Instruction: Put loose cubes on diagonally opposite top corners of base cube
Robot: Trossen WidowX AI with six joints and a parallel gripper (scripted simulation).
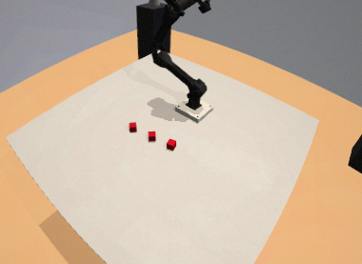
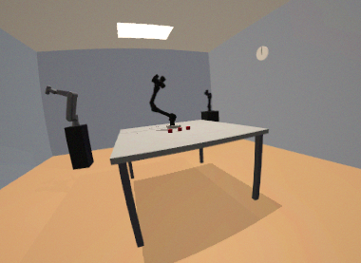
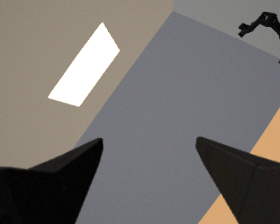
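Tool (image 1: 206, 3) of mine is up high, wide open, nothing in it; three red cubes (image 1: 151, 135) sit spaced apart on the surface (image 1: 248, 192).

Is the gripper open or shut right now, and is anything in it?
Open and empty: the wrist view shows the two fingers far apart, with only wall and a bit of floor between them.

three small plain red cubes, one at the left (image 1: 132, 127), one in the middle (image 1: 151, 136) and one at the right (image 1: 171, 144), sit on an off-white flat table top (image 1: 143, 196). the jointed robot arm (image 1: 178, 74) is black on a pale grey base plate (image 1: 194, 111). floor (image 2: 214, 219) orange-tan, walls (image 2: 285, 96) blue-grey, ceiling (image 3: 42, 45) beige with a white light panel (image 3: 84, 65). table legs (image 2: 256, 167) dark grey.
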